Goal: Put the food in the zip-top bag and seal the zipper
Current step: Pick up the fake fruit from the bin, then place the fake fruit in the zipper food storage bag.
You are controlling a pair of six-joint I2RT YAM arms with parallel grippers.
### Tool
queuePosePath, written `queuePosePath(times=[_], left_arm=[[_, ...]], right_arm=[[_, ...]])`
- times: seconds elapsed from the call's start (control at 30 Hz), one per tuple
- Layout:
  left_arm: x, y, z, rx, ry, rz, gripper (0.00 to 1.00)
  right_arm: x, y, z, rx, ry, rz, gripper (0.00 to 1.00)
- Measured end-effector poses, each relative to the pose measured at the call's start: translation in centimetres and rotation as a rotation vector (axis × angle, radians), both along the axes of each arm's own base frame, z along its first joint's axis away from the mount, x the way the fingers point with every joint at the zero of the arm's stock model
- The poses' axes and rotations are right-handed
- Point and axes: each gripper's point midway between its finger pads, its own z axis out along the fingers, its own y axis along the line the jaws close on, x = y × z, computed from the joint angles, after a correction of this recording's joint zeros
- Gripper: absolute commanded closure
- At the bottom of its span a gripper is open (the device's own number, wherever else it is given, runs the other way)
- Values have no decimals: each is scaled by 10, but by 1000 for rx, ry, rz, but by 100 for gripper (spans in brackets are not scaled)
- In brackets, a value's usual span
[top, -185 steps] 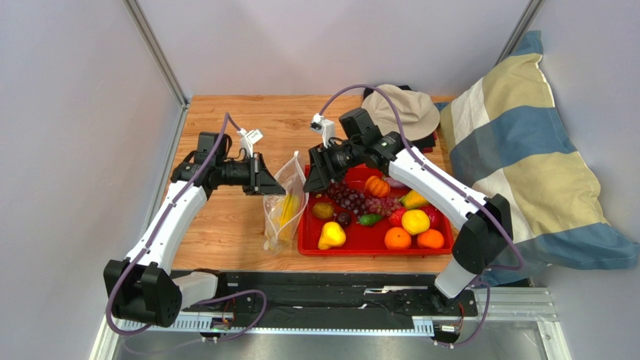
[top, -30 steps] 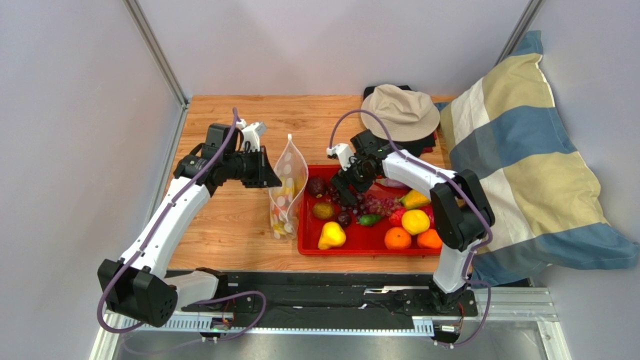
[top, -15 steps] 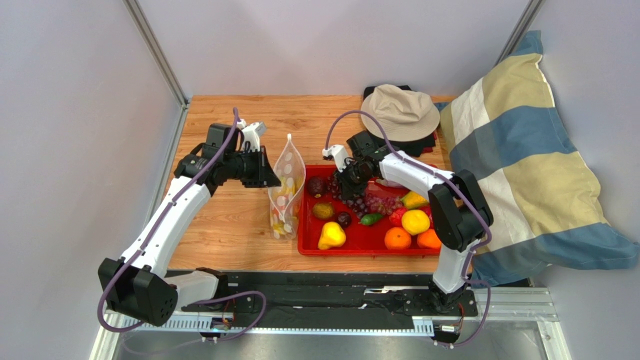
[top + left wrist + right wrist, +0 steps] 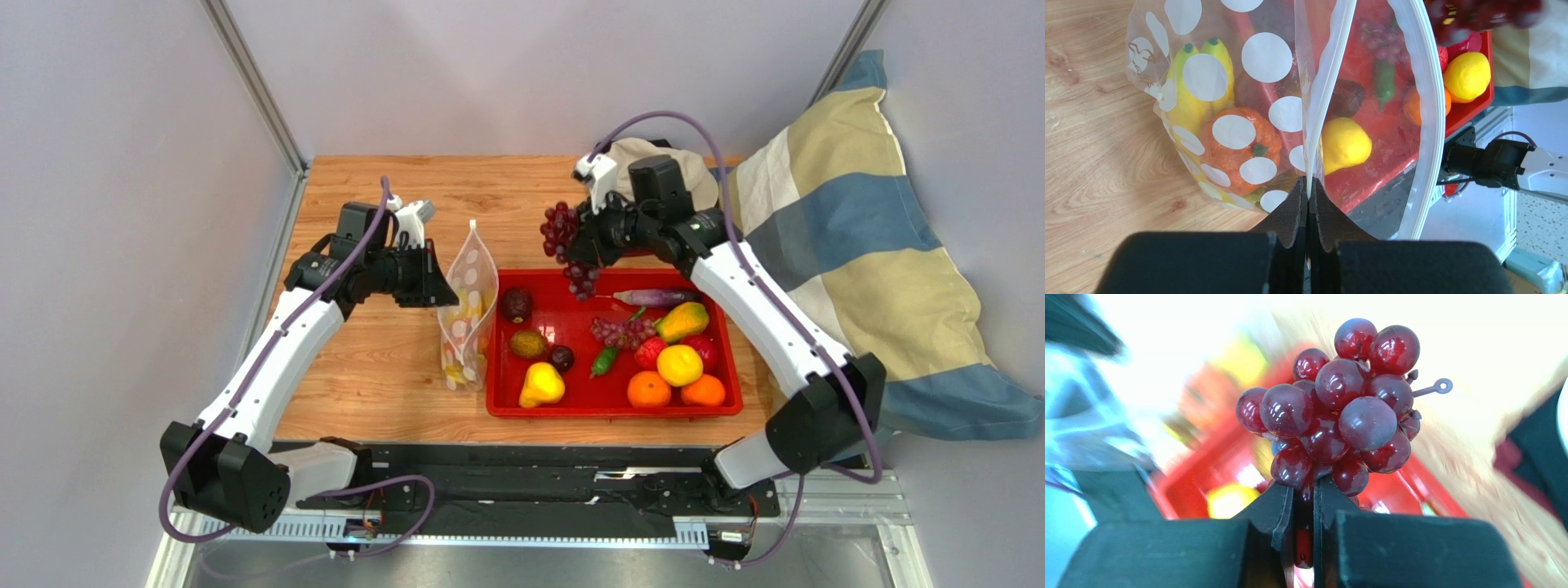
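Currently desk [image 4: 368, 380] carries red tray [image 4: 613, 412], and the bag [image 4: 472, 294] stands just at the tray's 9 o'clock side. Left jaws clenched on the bag's zipper [image 4: 1324, 92] edge and hold it upright with the mouth gaping. Banana [image 4: 1185, 110] and orange fruit [image 4: 1217, 156] are inside. Right jaws clenched on the stem of grapes [image 4: 561, 230], bunch in the air over the tray's 11 o'clock edge. Pear [image 4: 540, 386] and plum [image 4: 516, 303] lie in the tray.
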Motion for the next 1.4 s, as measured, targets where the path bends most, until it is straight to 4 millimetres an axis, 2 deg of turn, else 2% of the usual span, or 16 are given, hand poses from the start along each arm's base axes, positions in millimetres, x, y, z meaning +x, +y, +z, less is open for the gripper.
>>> queuePosePath(times=[0.17,0.3,0.43,0.53,0.6,0.67,0.77,0.93,1.0,1.2,1.3,1.4], left_arm=[[0,0,0,-1,0,0,100],[0,0,0,-1,0,0,100],[0,0,0,-2,0,-1,100],[-1,-1,1,-6,1,-4,100],[-1,-1,1,-9,4,-6,100],[-2,-2,1,-13,5,-8,100],[-2,-3,2,-17,4,-11,100],[-5,-3,8,-25,-7,-16,100],[-5,-3,12,-28,-16,-16,100],[-5,-7,27,-55,-46,-35,100],[-5,-9,33,-70,-57,-50,100],[-6,-10,34,-73,-55,-53,100]], right_arm=[[-3,22,85,243,-104,-15,100],[-8,55,144,430,-159,18,100],[-23,95,178,570,-171,90,100],[-35,123,187,639,-168,136,100],[-42,136,183,666,-169,158,100],[-49,146,169,671,-160,177,100],[-54,154,130,626,-126,187,100],[-57,146,48,466,-72,183,100],[-59,142,32,412,-66,193,100],[-64,132,12,298,-68,234,100],[-64,132,11,246,-40,252,100],[-59,139,11,215,-10,273,89]])
